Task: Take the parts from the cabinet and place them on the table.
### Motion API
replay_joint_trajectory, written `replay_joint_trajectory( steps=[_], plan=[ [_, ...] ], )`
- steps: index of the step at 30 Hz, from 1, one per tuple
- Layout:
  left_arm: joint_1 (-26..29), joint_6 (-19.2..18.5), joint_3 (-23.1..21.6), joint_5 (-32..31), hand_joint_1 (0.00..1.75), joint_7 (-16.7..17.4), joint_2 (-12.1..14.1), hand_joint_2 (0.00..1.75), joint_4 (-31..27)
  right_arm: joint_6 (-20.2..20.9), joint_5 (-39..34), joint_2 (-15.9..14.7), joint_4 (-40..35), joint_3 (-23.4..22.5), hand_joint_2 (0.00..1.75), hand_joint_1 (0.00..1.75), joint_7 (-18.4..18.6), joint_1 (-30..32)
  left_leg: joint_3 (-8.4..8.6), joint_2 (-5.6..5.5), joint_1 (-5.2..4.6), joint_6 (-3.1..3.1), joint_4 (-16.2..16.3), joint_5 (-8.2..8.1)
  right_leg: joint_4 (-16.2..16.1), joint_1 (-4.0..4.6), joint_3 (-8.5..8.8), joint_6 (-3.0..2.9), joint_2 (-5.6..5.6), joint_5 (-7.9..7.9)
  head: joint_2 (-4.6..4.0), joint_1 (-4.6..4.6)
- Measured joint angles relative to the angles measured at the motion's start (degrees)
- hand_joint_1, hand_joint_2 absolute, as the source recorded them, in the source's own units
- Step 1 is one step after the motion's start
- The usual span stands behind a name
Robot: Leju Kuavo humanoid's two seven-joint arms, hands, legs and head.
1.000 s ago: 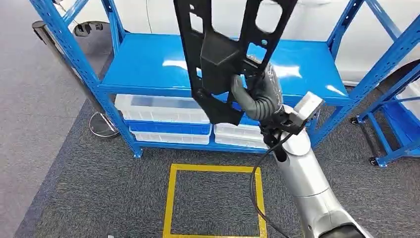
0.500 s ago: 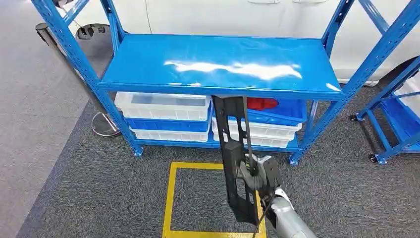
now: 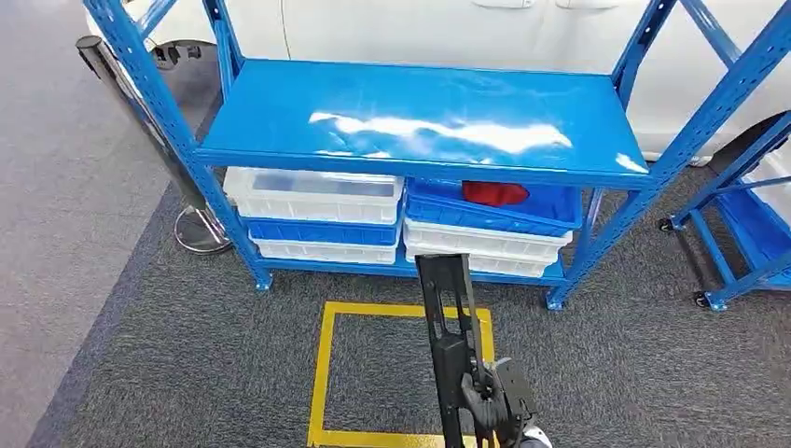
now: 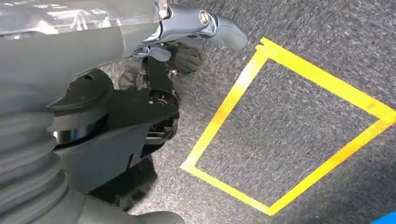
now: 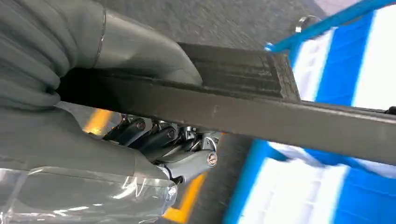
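Across the upper half of the head view we see the blue cabinet (image 3: 420, 112), its broad top shelf bare and glossy with a white glare streak; its perforated uprights slant down at left and right, and the front edge runs level across the middle of the frame. Under that shelf, white and blue bins (image 3: 317, 217) sit stacked in two columns, touching side by side; a red item (image 3: 494, 193) lies in the upper right blue bin. We can read no label or writing on shelf, bins or part. Below the cabinet the grey carpet (image 3: 168, 373) spreads wide and open, and a yellow taped square (image 3: 322, 373) marks the lower centre; a second blue frame on castors (image 3: 737, 243) stands at the right edge, apart from the cabinet.

The long black part (image 3: 450, 327) rises from the bottom centre, tilted slightly left, its top end just below the lowest bins, clear of the shelf; our right hand (image 3: 499, 406) grips its lower end, thumb and dark fingers (image 5: 154, 135) clamped around the bar in the right wrist view. The left hand (image 4: 154, 98) hangs above the carpet beside the yellow tape; whether its fingers are apart or together we cannot tell.
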Motion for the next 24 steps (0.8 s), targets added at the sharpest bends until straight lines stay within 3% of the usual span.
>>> replay_joint_trajectory(
  steps=[3,5,6,8,10,11,12,14,15,16,19,20,21,22,24],
  plan=[
    [-0.30,0.00,0.00,0.00,0.00,0.00,0.00,1.75,0.00,-2.01,3.60,-0.11,-4.03,0.20,1.75,1.75,-0.11,-0.62,-0.37,0.01,0.02,-0.89,-0.11,0.44,0.32,0.34,-0.77,-0.96,0.16,0.42,0.00,-0.11],
    [-0.34,-0.02,0.00,-0.11,0.00,0.00,0.04,1.75,0.00,-4.10,6.70,-0.39,-7.81,0.83,1.75,1.75,-0.11,-1.79,-0.76,-0.01,0.18,-1.55,0.47,-0.05,-0.24,-0.14,-0.88,-1.96,0.13,1.09,0.00,-0.08],
    [-0.42,-0.09,0.00,-0.17,0.00,0.00,0.04,1.75,0.00,-5.48,9.20,-0.63,-10.26,1.33,1.75,1.75,-0.11,-2.56,-1.62,-0.01,0.24,-1.81,2.56,-1.84,-0.28,-0.13,-1.03,-2.28,0.25,1.27,0.00,-0.37],
    [-0.66,-0.13,0.00,-0.33,0.00,0.02,0.04,1.75,0.00,-8.09,15.11,-1.01,-15.40,2.08,1.75,1.75,0.42,-3.49,-5.25,-0.01,0.36,-2.20,11.43,-6.63,-0.26,0.08,-1.22,-2.62,0.27,1.43,-0.02,-0.37],
    [-0.64,-0.13,0.00,-0.35,0.00,0.02,0.04,1.75,0.00,-10.96,20.95,-1.38,-20.97,2.58,1.75,1.75,1.36,-3.43,-8.10,-0.01,0.39,-2.32,18.53,-8.82,-0.12,0.35,-1.32,-2.64,0.24,1.44,-0.02,-0.37],
    [-0.60,-0.13,0.00,-0.37,0.00,0.02,0.04,1.75,0.00,-14.89,26.81,-1.53,-24.65,3.38,1.75,1.75,2.72,-3.18,-7.69,-0.01,0.39,-2.20,18.00,-7.81,-0.06,0.43,-1.31,-2.65,0.24,1.44,0.00,-0.37],
    [-0.59,-0.11,-0.02,-0.41,0.00,0.02,0.04,1.75,0.00,-17.37,30.73,-1.73,-27.79,4.10,1.75,1.75,3.89,-2.84,-6.09,-0.01,0.38,-1.98,14.98,-5.83,0.00,0.48,-1.28,-2.64,0.25,1.43,-0.02,-0.37],
    [-0.68,-0.11,-0.04,-0.50,0.00,0.02,0.04,1.75,0.00,-19.43,33.51,-2.01,-32.42,5.14,1.75,1.75,4.79,-2.66,-0.93,-0.02,0.36,-1.30,4.52,-0.84,0.04,0.59,-1.15,-2.59,0.30,1.40,0.00,-0.37],
    [-0.73,-0.11,-0.04,-0.50,0.00,0.02,0.09,1.75,0.00,-20.19,34.24,-2.10,-34.37,5.48,1.75,1.75,5.05,-2.59,0.54,-0.03,0.21,-0.87,1.27,-0.82,0.02,0.70,-1.25,-2.44,0.29,1.41,-0.02,-0.31],
    [-0.77,-0.11,-0.07,-0.52,0.00,0.02,0.07,1.75,0.00,-22.29,36.67,-2.23,-35.97,5.77,1.75,1.75,5.59,-2.50,1.00,-0.01,-0.05,-0.80,0.14,-1.00,0.23,0.92,-1.61,-2.07,0.34,1.46,0.00,-0.35],
    [-0.68,-0.15,-0.37,-0.66,0.00,0.02,0.09,1.75,0.00,-26.90,47.69,-3.14,-41.71,7.19,1.75,1.75,9.44,-1.27,0.36,-0.11,-0.19,-0.29,0.22,-0.75,-0.16,0.73,-1.94,-1.12,0.23,1.97,0.00,-0.33],
    [-0.69,-0.17,-0.65,-0.72,0.00,0.02,0.07,1.75,0.00,-27.10,50.95,-3.84,-45.11,7.82,1.75,1.75,10.50,-0.83,0.60,-0.01,0.23,0.24,-0.54,-0.28,-0.13,1.00,-1.94,-0.69,0.24,1.88,0.00,-0.28],
    [-0.78,-0.22,-0.85,-0.74,0.00,0.02,0.07,1.75,0.00,-27.12,53.12,-4.59,-47.88,8.29,1.75,1.75,11.52,-0.71,0.69,0.00,0.36,0.57,-0.84,0.00,1.30,0.67,-2.54,-0.47,0.29,0.43,-0.02,-0.28],
    [-0.90,-0.22,-0.96,-0.74,0.00,0.02,0.07,1.75,0.00,-27.15,54.93,-5.16,-50.02,8.70,1.75,1.75,12.42,-0.97,0.55,0.03,0.39,0.78,-0.83,0.07,4.74,0.67,-4.07,-0.35,0.30,-1.81,0.00,-0.15],
    [-0.95,-0.20,-1.01,-0.68,0.00,0.04,0.07,1.75,0.00,-27.14,58.98,-6.40,-53.22,9.85,1.75,1.75,14.16,-2.39,0.34,0.15,0.29,0.91,-0.78,0.13,13.87,0.43,-8.25,0.02,0.29,-5.82,-0.02,-0.22]
  ],
)
